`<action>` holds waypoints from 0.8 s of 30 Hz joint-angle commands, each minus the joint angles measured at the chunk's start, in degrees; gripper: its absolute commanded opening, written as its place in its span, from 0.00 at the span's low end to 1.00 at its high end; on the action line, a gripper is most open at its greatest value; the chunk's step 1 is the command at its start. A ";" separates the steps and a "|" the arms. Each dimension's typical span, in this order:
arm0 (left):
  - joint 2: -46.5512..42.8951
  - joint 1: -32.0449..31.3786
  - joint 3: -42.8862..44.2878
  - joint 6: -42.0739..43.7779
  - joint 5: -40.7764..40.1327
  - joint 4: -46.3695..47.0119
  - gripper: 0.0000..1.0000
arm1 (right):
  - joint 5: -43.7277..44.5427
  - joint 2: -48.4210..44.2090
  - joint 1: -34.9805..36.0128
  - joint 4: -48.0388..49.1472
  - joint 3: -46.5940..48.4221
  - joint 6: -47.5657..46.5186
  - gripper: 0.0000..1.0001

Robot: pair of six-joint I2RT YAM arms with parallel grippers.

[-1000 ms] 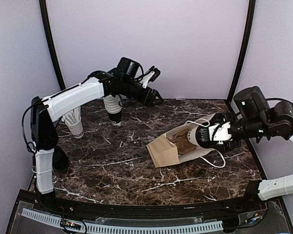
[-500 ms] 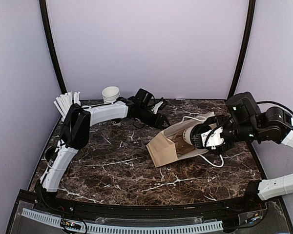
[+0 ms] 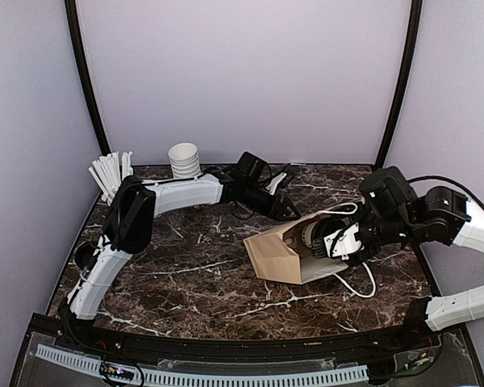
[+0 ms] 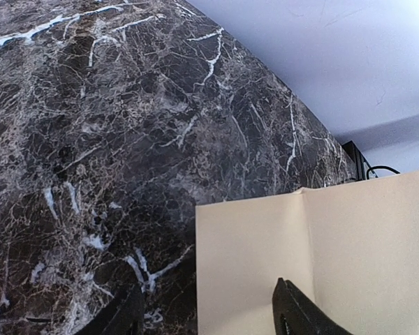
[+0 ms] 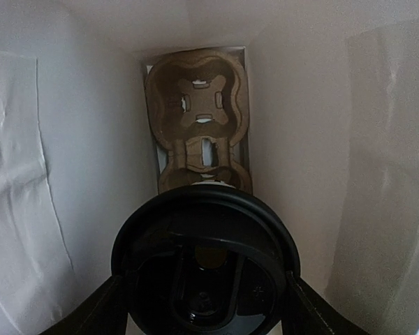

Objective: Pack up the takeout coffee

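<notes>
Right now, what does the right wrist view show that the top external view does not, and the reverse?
Only the right wrist view: the black lid of a coffee cup, face on, between the right jaws.
Only the top external view: the stack of lidless white cups, the white sticks, the marble table and the left arm reaching toward the bag.
Both: the brown paper bag, from inside in one, lying on its side in the other.

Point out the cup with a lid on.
The black-lidded cup held in the right gripper, inside the brown bag. The stacked white cups at the back have no lids.
</notes>
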 commanded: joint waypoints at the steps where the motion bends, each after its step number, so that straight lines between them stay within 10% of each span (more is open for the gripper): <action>1: -0.20 -0.05 -1.49 -0.04 1.84 2.17 0.66 | 1.36 -0.95 0.64 3.83 -2.60 -1.42 0.73; 24: 2.53 -0.32 -0.94 -0.32 7.91 3.17 0.65 | 4.69 4.29 0.65 13.84 -6.82 -4.92 0.73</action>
